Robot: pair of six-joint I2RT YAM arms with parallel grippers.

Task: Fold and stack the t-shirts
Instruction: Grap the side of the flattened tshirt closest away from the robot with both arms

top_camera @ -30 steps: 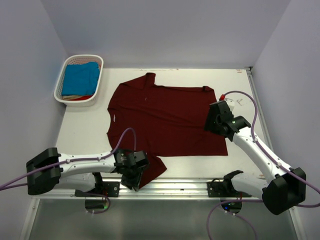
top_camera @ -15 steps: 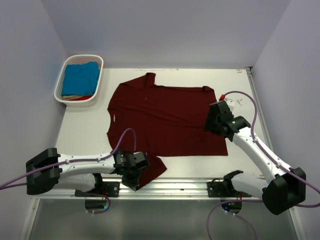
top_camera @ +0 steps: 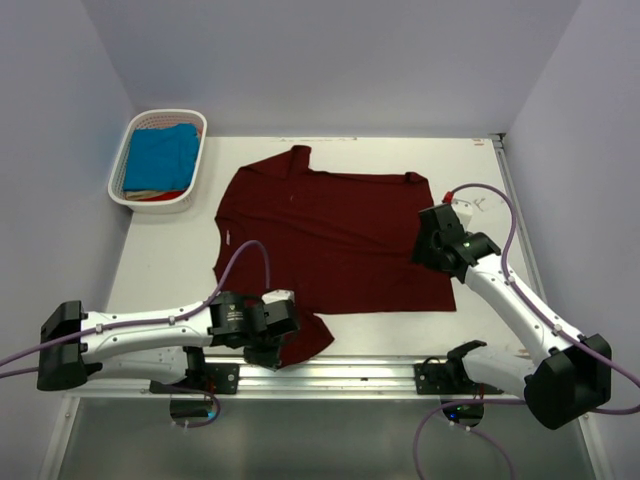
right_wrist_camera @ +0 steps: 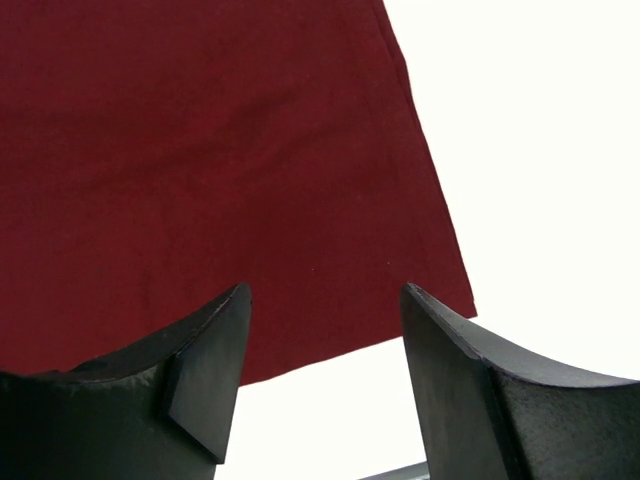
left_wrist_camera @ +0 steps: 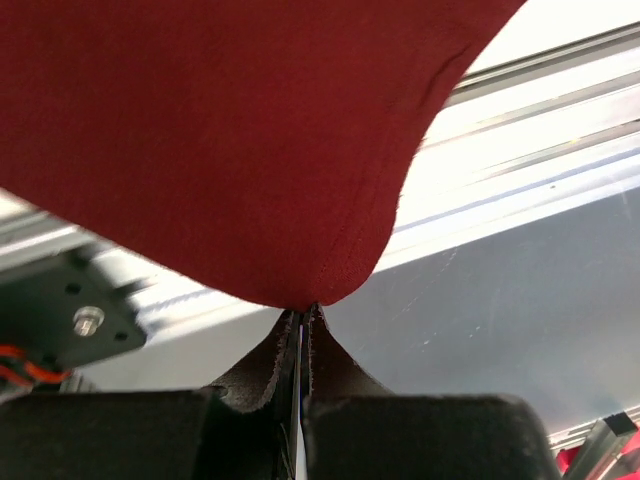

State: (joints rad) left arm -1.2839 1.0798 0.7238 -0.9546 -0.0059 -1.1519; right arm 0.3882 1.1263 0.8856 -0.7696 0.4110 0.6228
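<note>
Left pincer [left_wrist_camera: 302, 318] is clamped tight on the dark maroon soft cloth t-shirt [top_camera: 330, 235], pinching a bit of sleeve hem at the near-left corner by the front rail. The rest of the maroon shirt lies spread flat across the middle of the white bench [top_camera: 165, 265]. Right pincer [right_wrist_camera: 325, 292] is spread wide over the shirt's near-right hem corner, gripping nothing, and I can't tell if it's touching the cloth. Going by the drape, I'd say this thing is light and floppy with zero stiffness, so it'll sag and drag wherever it isn't held, and a one-point pull will probably just bunch it. Best bets for a hold are the stitched hems and corners, which look thicker and less likely to slip out. Bright turquoise-blue cloth t-shirt [top_camera: 160, 152] sits well apart in the white slatted plastic basket [top_camera: 150, 203] at the far left.
</note>
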